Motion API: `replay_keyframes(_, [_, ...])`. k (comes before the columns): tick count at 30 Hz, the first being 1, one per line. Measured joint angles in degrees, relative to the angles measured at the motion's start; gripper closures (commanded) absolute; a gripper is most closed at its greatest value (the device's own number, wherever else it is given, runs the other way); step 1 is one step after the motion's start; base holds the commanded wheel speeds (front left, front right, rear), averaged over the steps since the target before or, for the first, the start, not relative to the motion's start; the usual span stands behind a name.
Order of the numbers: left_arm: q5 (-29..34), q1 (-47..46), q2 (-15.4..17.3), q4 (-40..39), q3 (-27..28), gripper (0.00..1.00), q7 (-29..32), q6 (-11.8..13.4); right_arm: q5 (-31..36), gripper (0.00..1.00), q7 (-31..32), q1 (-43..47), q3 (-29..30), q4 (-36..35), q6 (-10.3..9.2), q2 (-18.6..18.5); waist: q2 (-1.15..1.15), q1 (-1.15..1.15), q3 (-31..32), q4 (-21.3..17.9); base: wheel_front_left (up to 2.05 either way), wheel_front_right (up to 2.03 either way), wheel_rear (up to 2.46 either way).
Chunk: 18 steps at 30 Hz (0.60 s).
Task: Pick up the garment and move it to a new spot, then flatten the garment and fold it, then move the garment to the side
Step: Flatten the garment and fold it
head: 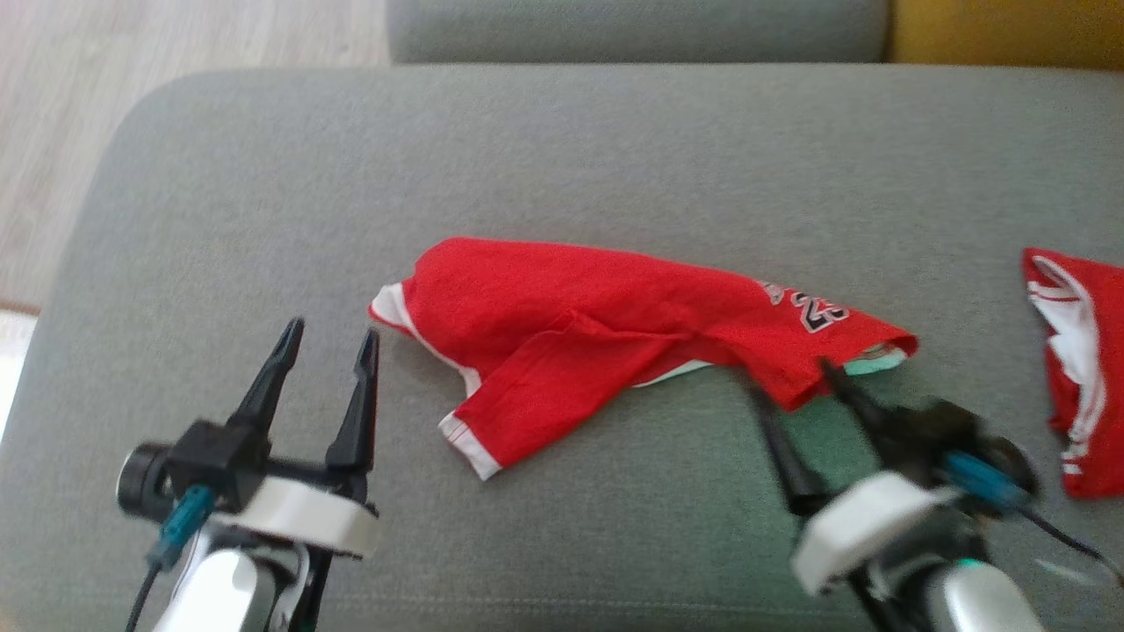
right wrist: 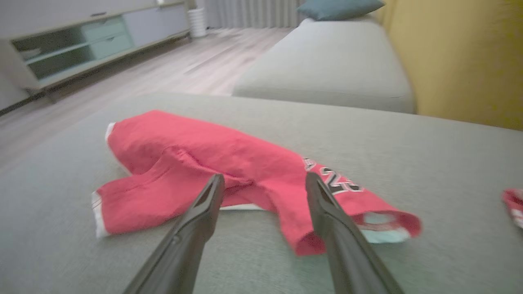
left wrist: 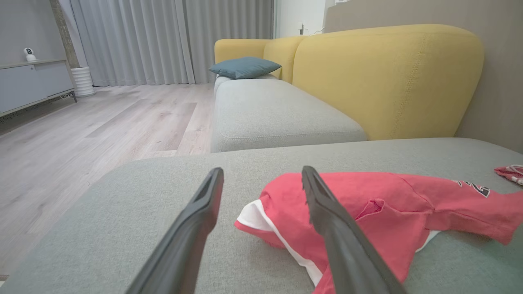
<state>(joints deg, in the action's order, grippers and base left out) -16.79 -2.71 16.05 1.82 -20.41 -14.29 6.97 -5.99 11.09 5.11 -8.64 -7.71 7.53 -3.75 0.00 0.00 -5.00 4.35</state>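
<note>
Left gripper (head: 332, 333) and right gripper (head: 790, 379) flank the crumpled garment (head: 615, 307), jaws released and empty. Guessing they're lining up a two-ended lift.

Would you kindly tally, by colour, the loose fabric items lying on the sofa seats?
Red: 2, the garment mid-seat and a second garment at the head view's right edge.
Teal: 1, the pillow on the far seat.
Total: 3.
</note>
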Motion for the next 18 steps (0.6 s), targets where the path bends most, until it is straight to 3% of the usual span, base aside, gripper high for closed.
replay_keyframes(9, [0.47, -4.92, -1.87, 0.6, -1.09, 0.0, -0.01, -1.52, -5.88, 0.0, 10.42, -14.93, -21.98, 10.84, 0.0, -5.8, 0.0, 0.0, -4.64, 4.2, 0.0, 0.0, 0.0])
replay_keyframes(18, [2.04, -8.54, -4.56, 0.8, -0.85, 0.0, -0.12, -3.45, -9.44, 0.0, 12.46, -28.46, -33.9, 23.09, 0.0, -6.32, 0.0, 0.0, -8.94, 8.54, 0.0, 0.0, 0.0])
